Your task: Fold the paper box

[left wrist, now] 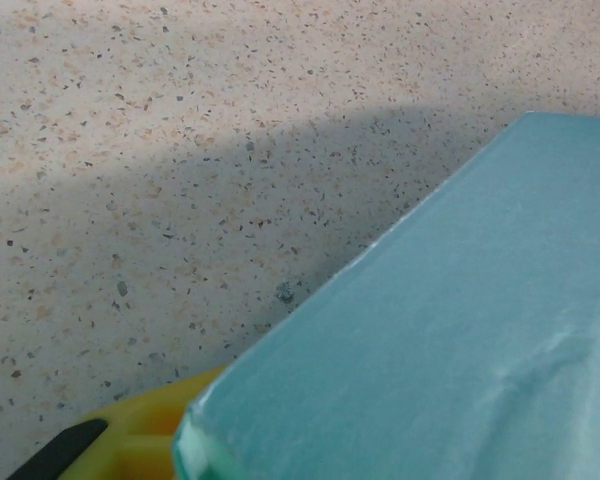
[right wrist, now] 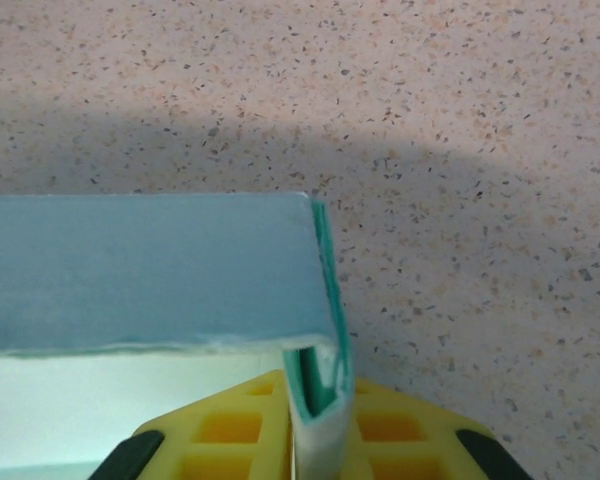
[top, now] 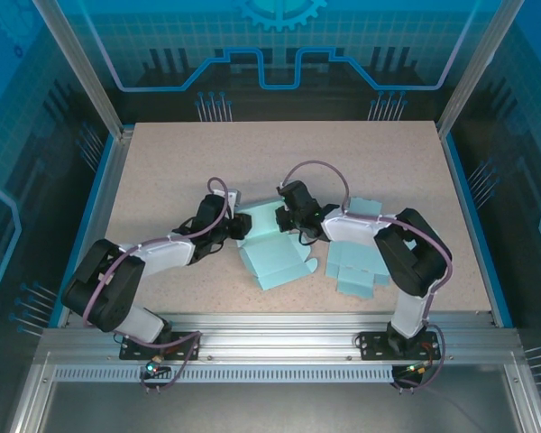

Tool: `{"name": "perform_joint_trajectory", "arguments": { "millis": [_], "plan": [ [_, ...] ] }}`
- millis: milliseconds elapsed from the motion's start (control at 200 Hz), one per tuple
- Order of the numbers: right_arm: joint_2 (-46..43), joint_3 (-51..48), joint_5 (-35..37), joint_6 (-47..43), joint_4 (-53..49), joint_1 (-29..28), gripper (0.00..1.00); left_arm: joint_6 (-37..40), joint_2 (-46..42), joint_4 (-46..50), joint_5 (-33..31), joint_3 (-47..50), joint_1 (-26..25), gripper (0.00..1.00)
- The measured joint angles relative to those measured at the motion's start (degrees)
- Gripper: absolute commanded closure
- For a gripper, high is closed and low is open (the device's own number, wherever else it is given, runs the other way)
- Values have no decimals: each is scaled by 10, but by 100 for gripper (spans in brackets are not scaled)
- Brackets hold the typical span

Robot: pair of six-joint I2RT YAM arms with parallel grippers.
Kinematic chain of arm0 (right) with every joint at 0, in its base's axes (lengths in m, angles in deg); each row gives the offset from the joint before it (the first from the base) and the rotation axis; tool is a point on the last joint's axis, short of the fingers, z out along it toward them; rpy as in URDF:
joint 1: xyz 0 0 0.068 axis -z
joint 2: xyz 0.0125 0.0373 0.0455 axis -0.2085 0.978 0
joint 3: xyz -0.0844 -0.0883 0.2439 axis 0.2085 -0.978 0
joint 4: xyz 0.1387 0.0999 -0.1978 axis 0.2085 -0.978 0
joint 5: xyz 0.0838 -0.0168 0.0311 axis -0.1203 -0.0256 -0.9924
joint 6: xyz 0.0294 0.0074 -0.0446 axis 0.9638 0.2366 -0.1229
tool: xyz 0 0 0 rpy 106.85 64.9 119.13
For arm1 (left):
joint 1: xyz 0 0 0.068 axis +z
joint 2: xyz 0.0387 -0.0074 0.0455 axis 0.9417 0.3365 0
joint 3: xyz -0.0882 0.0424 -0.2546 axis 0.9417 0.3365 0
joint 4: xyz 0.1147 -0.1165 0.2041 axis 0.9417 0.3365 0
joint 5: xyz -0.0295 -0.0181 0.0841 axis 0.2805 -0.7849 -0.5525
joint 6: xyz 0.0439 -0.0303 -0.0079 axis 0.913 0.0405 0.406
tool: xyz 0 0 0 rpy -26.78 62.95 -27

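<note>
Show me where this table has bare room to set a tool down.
Free: the far half of the table, from its back edge to the paper box; also a strip between the flat blank and the table's right rim. Crowded: the middle, where the left gripper and right gripper meet on the box.

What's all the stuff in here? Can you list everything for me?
Table: one, speckled beige, under everything.
Paper box: one, light blue, half-folded, in the middle of the table.
Flat cut-out: one, light blue, to the right, partly under the right arm.
Wall panels: see-through blue, around the table.
Rail: silver metal, along the near edge.
Arms: two, black and white; left arm on the left.
Left gripper: one, yellow fingers, at the box's left side.
Right gripper: one, yellow fingers, pinching a box wall.
</note>
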Motion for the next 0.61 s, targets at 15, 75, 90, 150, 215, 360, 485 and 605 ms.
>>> {"name": "perform_joint_trajectory", "arguments": {
  "millis": [15, 75, 90, 150, 215, 360, 485, 605],
  "plan": [
    [1, 2, 3, -1, -2, -1, 81, 0, 0, 2, -3, -1, -1, 77],
    [5, 9, 14, -5, -9, -3, 79, -2, -1, 9, -13, -6, -5, 81],
    [6, 10, 16, -7, -11, -4, 79, -2, -1, 12, -14, -7, -5, 82],
    [10, 18, 28, -10, -22, -6, 78, -6, -1, 20, -21, -12, -8, 85],
    [16, 27, 40, -13, -31, -8, 78, -11, -1, 27, -25, -16, -10, 86],
    [32, 51, 58, -22, -49, -14, 81, -16, -4, 34, -32, -17, -10, 86],
    [44, 67, 65, -28, -55, -17, 84, -22, -4, 37, -39, -17, -10, 87],
    [57, 87, 80, -27, -68, -21, 85, -30, -4, 38, -47, -17, -10, 84]
  ]
}}
